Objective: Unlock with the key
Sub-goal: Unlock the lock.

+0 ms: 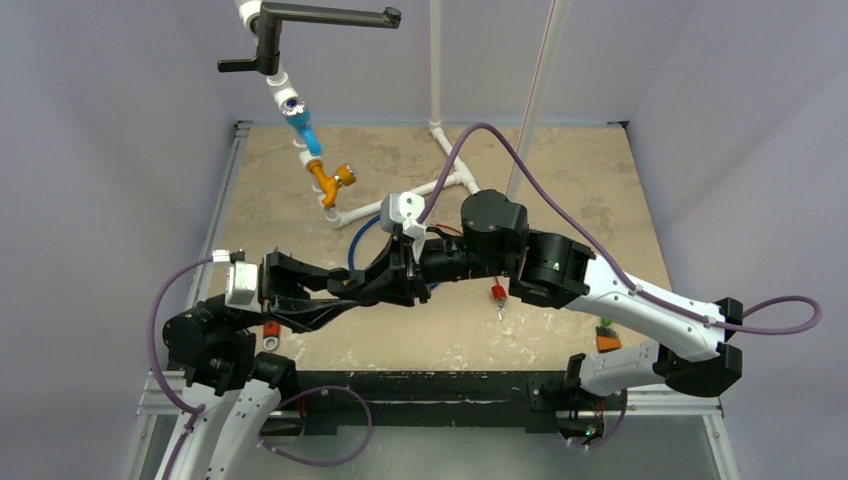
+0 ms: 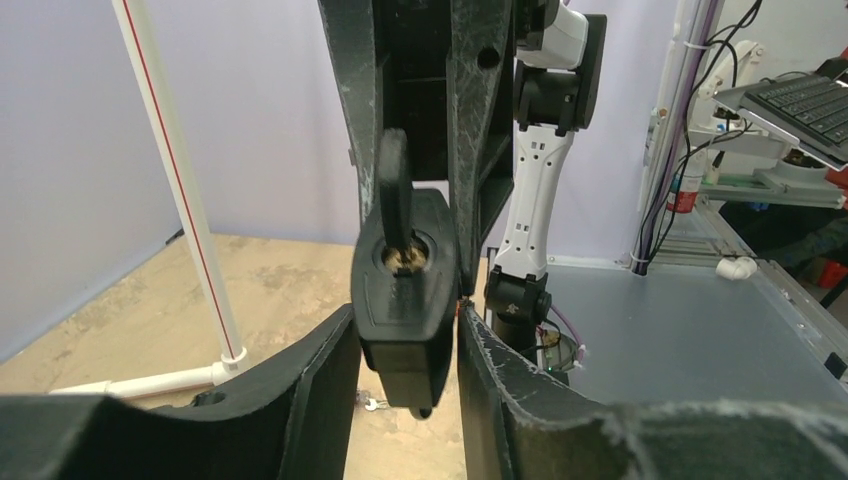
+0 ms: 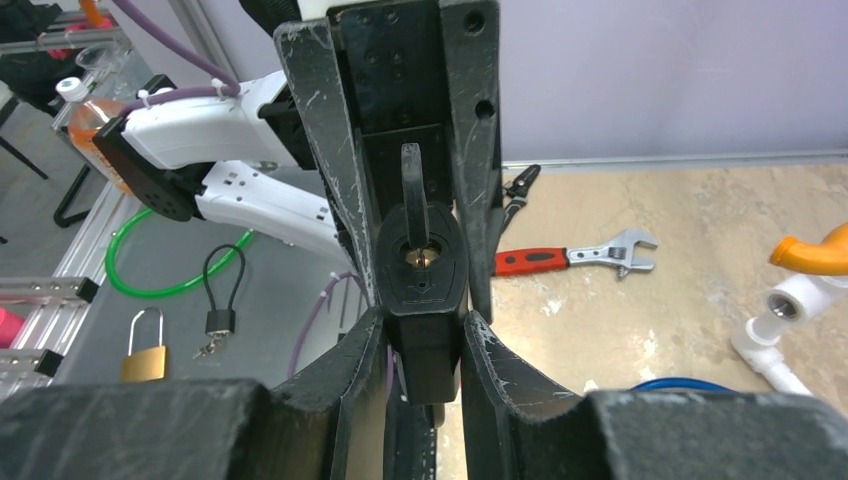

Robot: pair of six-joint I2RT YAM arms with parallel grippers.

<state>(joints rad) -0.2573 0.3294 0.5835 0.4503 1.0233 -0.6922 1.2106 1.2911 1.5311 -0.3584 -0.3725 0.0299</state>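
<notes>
**Task item.** The black padlock is held in the air between the two hands. Its keyway face is turned toward both wrist cameras. The key stands in the keyway with its black head seen edge-on. The blade is hidden inside the brass-coloured keyway.

**Left hand**. Part open around the padlock body, one finger at each side.

**Right hand**. Meets the padlock from the opposite end and is clamped on the sides of the body. The key head stands free between the fingers, and neither hand touches it.

**Hidden or cut off.**
- In the top external view the two wrists meet above the middle of the counter and cover both padlock and key.
- The shackle cannot be made out in any view.
- In the top external view, the wrench shows only a red handle end and a little metal beside the left arm. The right wrist view shows it whole, lying flat on the counter.
- The orange pipe fitting is cut off by the frame edge.

**Containers.** A capped bottle at the upper left of the right wrist view holds orange liquid. The left arm partly covers it.

**Other items.** A brass padlock and a black cable lock lie near each other on the grey surface beside the counter.
</notes>
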